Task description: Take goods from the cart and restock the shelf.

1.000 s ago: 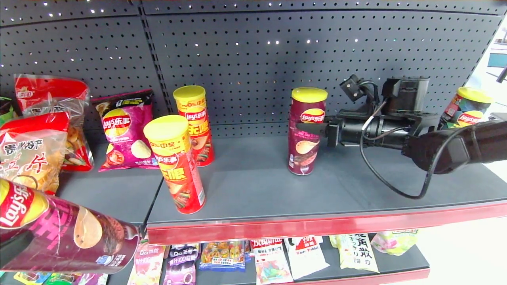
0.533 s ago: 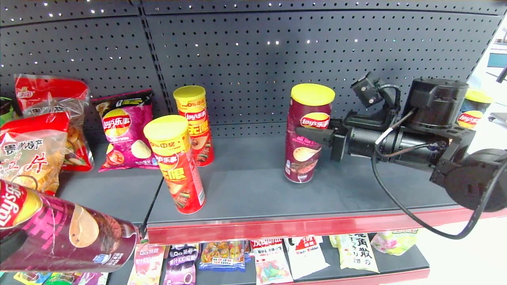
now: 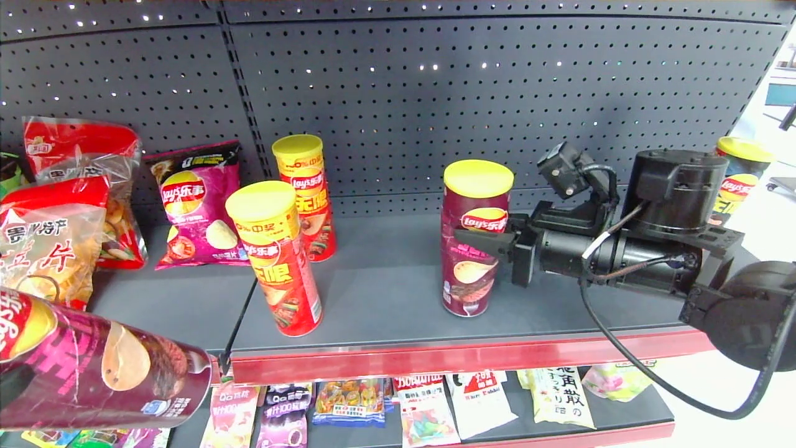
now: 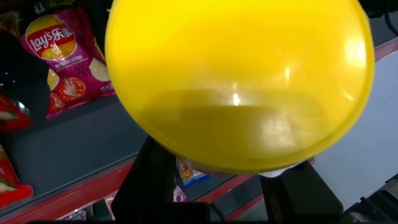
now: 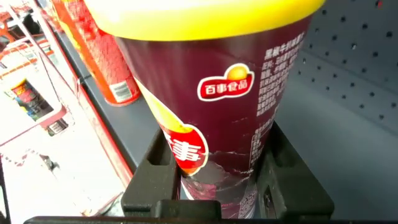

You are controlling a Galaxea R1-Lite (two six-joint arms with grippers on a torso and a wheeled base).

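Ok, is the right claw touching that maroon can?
Touching. In the right wrist view the right claw presses against both sides of the maroon can, with no gap.

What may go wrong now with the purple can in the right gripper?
1. The purple can is upright near the shelf's red front edge; a nudge from the right gripper on release might tip it off.
2. The other purple can, held sideways in the left gripper, may strike the nearer red can when brought in.
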